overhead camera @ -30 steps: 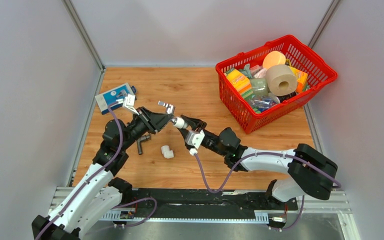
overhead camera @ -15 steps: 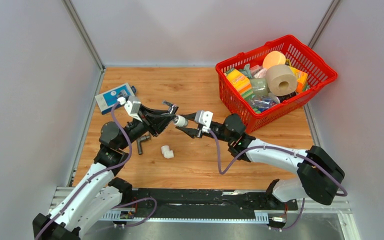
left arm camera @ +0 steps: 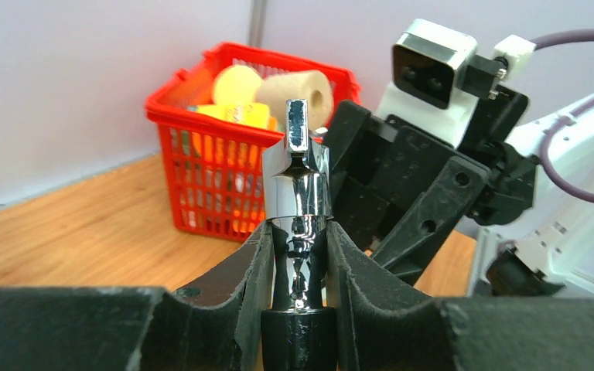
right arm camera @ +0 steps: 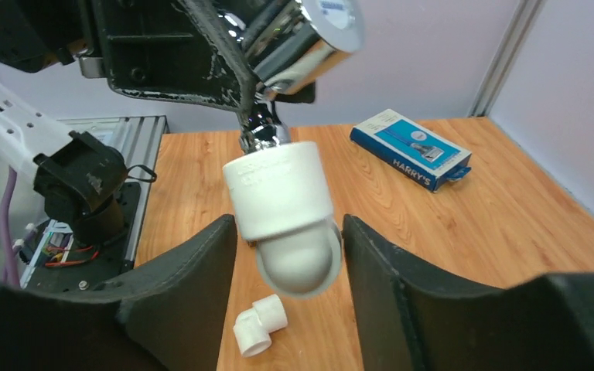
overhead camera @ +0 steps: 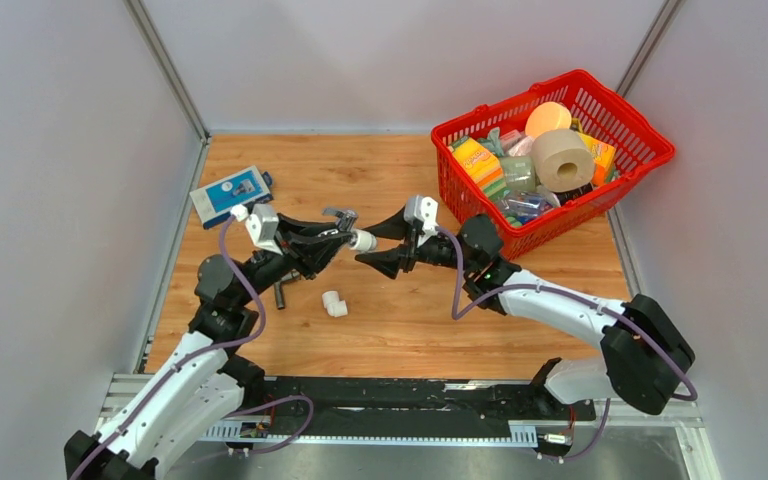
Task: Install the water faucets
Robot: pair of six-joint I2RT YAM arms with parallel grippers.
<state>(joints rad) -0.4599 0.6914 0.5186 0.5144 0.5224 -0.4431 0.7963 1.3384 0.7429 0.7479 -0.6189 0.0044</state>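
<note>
My left gripper is shut on the shiny chrome faucet, held above the table; in the left wrist view the faucet stands upright between the fingers. A white elbow fitting sits on the faucet's threaded end. My right gripper is open, with one jaw on each side of that fitting and a narrow gap on both sides. The dark grey L-shaped faucet lies on the table under the left arm, partly hidden.
A second white elbow fitting lies on the wooden table below the grippers; it also shows in the right wrist view. A blue box lies at the back left. A red basket full of items stands at the back right.
The right wrist has rolled and risen a little, and its jaws have spread apart around the white fitting. The left gripper has rolled a little, still holding the chrome faucet.
</note>
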